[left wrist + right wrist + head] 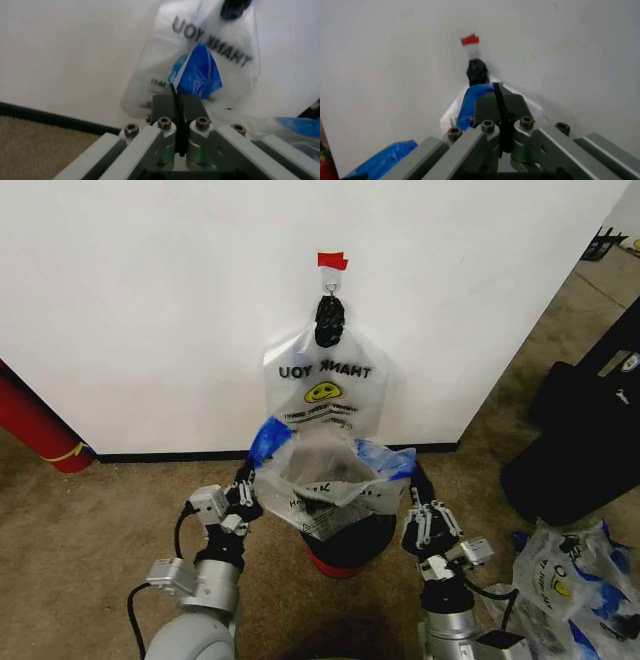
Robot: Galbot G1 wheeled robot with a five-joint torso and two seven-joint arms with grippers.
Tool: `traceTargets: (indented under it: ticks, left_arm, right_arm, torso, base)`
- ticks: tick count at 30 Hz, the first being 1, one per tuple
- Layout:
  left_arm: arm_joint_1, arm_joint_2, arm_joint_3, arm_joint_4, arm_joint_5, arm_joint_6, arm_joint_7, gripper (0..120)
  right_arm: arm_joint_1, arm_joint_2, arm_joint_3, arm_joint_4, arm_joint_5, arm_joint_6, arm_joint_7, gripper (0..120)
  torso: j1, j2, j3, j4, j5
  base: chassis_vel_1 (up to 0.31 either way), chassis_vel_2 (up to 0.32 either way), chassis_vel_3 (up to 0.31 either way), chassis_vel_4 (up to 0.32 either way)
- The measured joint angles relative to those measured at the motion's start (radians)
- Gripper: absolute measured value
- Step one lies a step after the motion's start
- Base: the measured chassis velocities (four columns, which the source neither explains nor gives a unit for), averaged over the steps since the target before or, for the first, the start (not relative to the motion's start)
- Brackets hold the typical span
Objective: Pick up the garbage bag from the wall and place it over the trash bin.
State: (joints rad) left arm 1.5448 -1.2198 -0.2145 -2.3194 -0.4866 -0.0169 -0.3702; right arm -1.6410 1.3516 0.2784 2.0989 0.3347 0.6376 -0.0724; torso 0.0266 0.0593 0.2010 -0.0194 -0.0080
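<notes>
The garbage bag (325,480), whitish see-through plastic with blue handle tips, is spread open between my two grippers, right above the trash bin (350,545), a black mesh bin with a red base. My left gripper (250,475) is shut on the bag's left blue handle (197,75). On the other side, the right gripper (415,480) is shut on the right blue handle (472,97). The bag's lower part drapes over the bin's top and hides its rim. Behind stands the white wall (150,300) with a hook (330,283) and red tape (332,261).
A similar bag with mirrored lettering (322,385) still hangs from the hook, just behind the held bag. A large black case (580,430) stands at the right, with a bundle of printed bags (570,580) on the carpet before it. At the left stands a red cylinder (35,430).
</notes>
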Motion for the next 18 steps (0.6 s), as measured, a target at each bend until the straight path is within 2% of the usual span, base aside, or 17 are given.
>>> traceTargets:
  ticks: [5, 8, 10, 13, 14, 18]
  left_arm:
    - [0.055, 0.011, 0.032, 0.008, 0.002, 0.002, -0.005, 0]
    - [0.074, 0.019, 0.042, -0.002, -0.006, 0.005, -0.005, 0]
    - [0.087, 0.022, 0.050, -0.016, -0.028, 0.006, 0.001, 0]
    - [0.099, 0.022, 0.070, -0.032, -0.080, 0.008, 0.016, 0]
    - [0.099, 0.022, 0.070, -0.032, -0.080, 0.008, 0.016, 0]
    - [0.102, 0.031, 0.088, -0.034, -0.133, 0.014, 0.031, 0]
  right_arm:
    - [0.008, -0.033, 0.020, -0.054, -0.016, -0.005, 0.011, 0]
    - [0.021, -0.060, 0.057, -0.055, -0.011, -0.010, -0.028, 0]
    - [0.034, -0.083, 0.108, -0.057, 0.051, -0.011, -0.126, 0]
    - [0.047, -0.109, 0.191, -0.088, 0.170, -0.011, -0.350, 0]
    - [0.047, -0.109, 0.191, -0.088, 0.170, -0.011, -0.350, 0]
    - [0.066, -0.113, 0.282, -0.168, 0.225, -0.010, -0.619, 0]
  torso:
    - [0.000, 0.000, 0.000, 0.0001, 0.0001]
    - [0.000, 0.000, 0.000, 0.0001, 0.0002]
    - [0.000, 0.000, 0.000, 0.0004, 0.0002]
    - [0.000, 0.000, 0.000, 0.0002, 0.0002]
    - [0.000, 0.000, 0.000, 0.0002, 0.0002]
    - [0.000, 0.000, 0.000, 0.0001, 0.0003]
  base:
    - [0.000, 0.000, 0.000, 0.000]
    - [0.000, 0.000, 0.000, 0.000]
    - [0.000, 0.000, 0.000, 0.000]
    - [0.000, 0.000, 0.000, 0.000]
    - [0.000, 0.000, 0.000, 0.000]
    - [0.000, 0.000, 0.000, 0.000]
